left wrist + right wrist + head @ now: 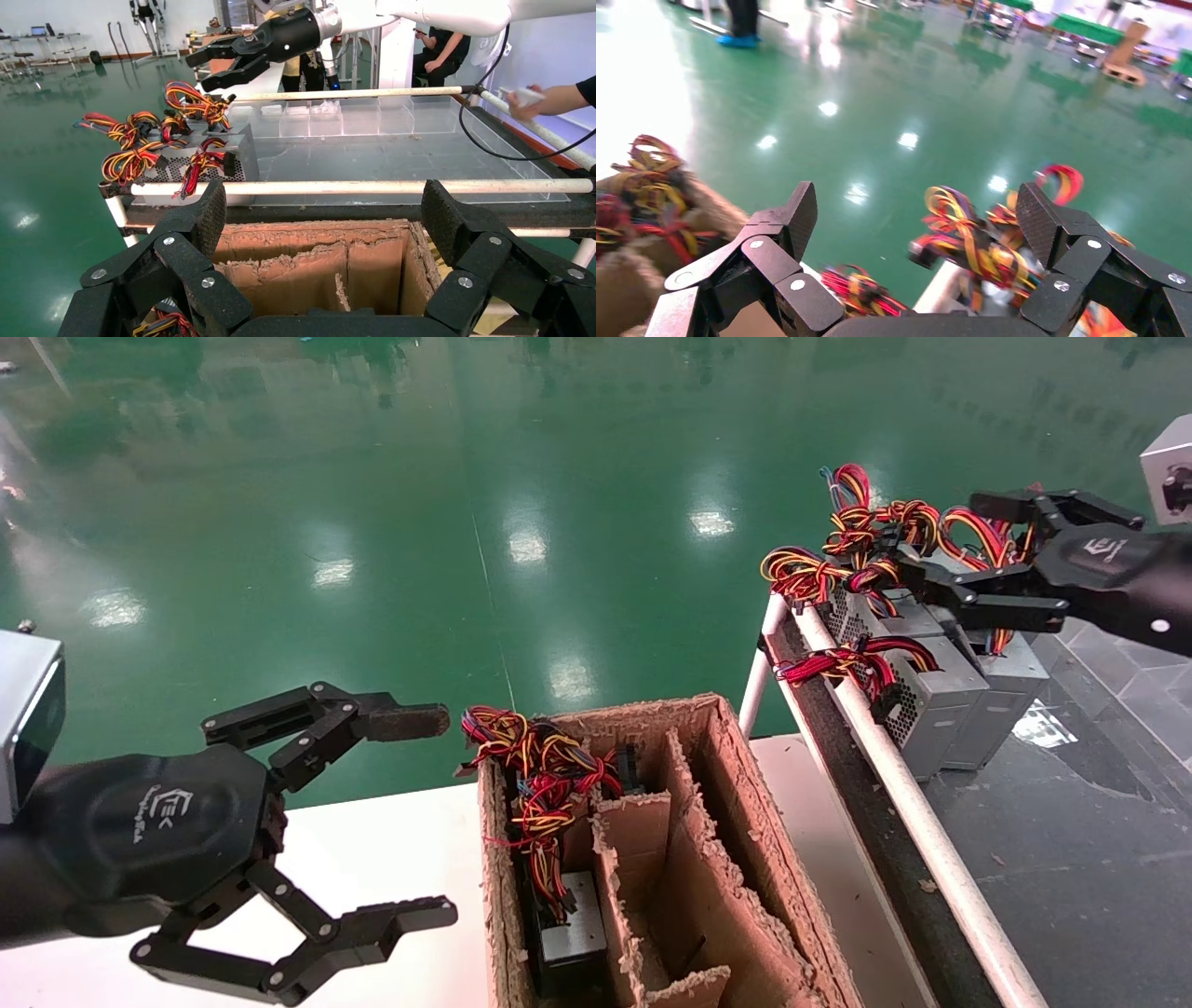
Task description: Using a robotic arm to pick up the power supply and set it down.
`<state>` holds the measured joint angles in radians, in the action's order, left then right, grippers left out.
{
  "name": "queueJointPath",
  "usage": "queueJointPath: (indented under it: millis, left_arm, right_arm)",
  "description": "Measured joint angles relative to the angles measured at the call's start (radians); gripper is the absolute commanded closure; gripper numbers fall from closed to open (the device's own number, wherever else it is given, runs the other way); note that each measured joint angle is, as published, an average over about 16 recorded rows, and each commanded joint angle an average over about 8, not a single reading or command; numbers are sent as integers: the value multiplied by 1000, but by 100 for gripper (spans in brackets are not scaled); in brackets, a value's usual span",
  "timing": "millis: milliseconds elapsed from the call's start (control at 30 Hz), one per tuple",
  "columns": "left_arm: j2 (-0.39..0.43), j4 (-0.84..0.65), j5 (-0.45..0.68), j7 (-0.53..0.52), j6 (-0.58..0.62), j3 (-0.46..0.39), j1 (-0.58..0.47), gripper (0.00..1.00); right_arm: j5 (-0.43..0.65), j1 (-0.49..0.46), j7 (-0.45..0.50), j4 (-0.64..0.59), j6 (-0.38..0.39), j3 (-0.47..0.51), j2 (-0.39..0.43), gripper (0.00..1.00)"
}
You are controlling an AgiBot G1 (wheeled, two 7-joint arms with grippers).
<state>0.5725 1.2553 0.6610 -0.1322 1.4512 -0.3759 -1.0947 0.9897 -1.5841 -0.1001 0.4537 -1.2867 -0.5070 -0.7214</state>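
Several grey power supplies (941, 696) with looped coloured wires stand side by side at the far left corner of the dark railed table (1071, 859) on the right. Just above their wires, the right gripper (941, 537) hovers with fingers spread, holding nothing. At near left, beside the torn cardboard box (745, 859), the left gripper (438, 817) hangs open.

— What do your grippers look like?
— My left gripper (424, 817) and right gripper (941, 547) are black linkages with silver screws, white logos, and silver wrist camera boxes.
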Motion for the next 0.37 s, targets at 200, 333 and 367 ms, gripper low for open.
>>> queueJointPath:
  millis: [200,333,367]
  left_arm:
    - [0,0,0,0,0,0,0,0]
    - [0,0,0,0,0,0,0,0]
    - [0,0,0,0,0,0,0,0]
  right_arm:
    - [-33,65,37,106,-27,29,14,0]
    - [-46,91,51,149,-37,41,20,0]
    - [-50,98,55,159,-40,44,21,0]
